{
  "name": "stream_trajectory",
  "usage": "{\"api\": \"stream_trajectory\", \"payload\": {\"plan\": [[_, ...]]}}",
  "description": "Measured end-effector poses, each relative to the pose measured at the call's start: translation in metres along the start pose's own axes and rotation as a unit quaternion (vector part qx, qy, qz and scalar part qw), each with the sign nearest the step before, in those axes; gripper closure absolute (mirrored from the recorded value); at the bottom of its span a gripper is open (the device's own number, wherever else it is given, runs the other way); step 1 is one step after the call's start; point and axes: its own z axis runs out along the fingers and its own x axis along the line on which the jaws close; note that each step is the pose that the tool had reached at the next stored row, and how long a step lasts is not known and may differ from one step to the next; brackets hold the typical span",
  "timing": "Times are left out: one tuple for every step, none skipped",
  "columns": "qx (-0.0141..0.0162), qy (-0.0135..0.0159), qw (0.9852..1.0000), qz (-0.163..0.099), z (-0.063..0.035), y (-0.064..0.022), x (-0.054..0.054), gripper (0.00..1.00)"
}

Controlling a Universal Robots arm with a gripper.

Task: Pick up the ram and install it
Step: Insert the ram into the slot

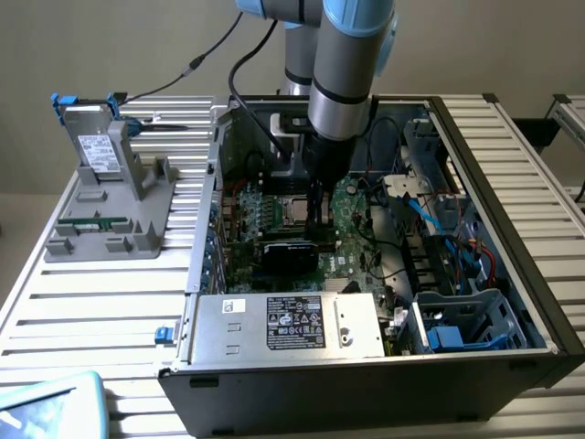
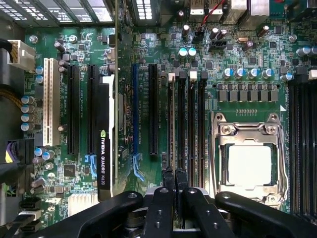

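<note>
My claw (image 2: 175, 174) is pressed together. A thin edge runs out from between its fingertips (image 2: 167, 188), in line with one of the memory slots (image 2: 191, 129). I take that edge for the ram (image 2: 173, 148), seen edge-on, though I can't be certain.

In the exterior view the claw hangs low inside the open computer case (image 1: 366, 398), down at the motherboard (image 1: 352, 206). The CPU socket (image 1: 291, 212) sits just beside it at nine o'clock, the black graphics card (image 1: 291, 254) is near at seven, and the power supply (image 1: 292, 322) lies farther off at six. Well apart at nine o'clock, on the slatted surface (image 1: 91, 293), a grey holder (image 1: 137, 240) carries an upright grey drive (image 1: 94, 151) and a green strip (image 1: 91, 220) I can't identify.

I judge the pick-up done and the install in hand, with the stick lined over its slot. To my mind, seating it calls for the edge square to the slot and pressure straight down, never skewed.
</note>
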Motion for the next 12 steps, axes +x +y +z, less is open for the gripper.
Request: {"api": "stream_trajectory", "payload": {"plan": [[0.0, 0.0001, 1.0, 0.0, 0.0003, -0.0001, 0.0, 0.87], [-0.0001, 0.0002, 1.0, 0.0, 0.0006, -0.0001, 0.0, 0.87], [-0.0001, 0.0002, 1.0, 0.0, 0.0006, -0.0001, 0.0, 0.87], [-0.0001, 0.0003, 1.0, 0.0, 0.0006, -0.0001, 0.0, 0.87], [-0.0001, 0.0002, 1.0, 0.0, 0.0009, -0.0001, 0.0, 0.87], [0.0, 0.0, 1.0, 0.0, 0.0013, -0.0001, 0.0, 0.87], [0.0, 0.0, 1.0, 0.0, 0.0017, -0.0002, -0.0001, 0.87], [-0.0002, 0.0, 1.0, 0.0, 0.0021, -0.0002, -0.0001, 0.87], [-0.0003, 0.0001, 1.0, 0.0, 0.0021, -0.0002, 0.0, 0.87], [-0.0005, 0.0001, 1.0, 0.0, 0.0021, -0.0002, 0.0, 0.87], [-0.0006, 0.0001, 1.0, 0.0, 0.0021, -0.0002, 0.0, 0.87], [-0.001, 0.0001, 1.0, 0.0, 0.0021, -0.0002, 0.0, 0.87]]}}
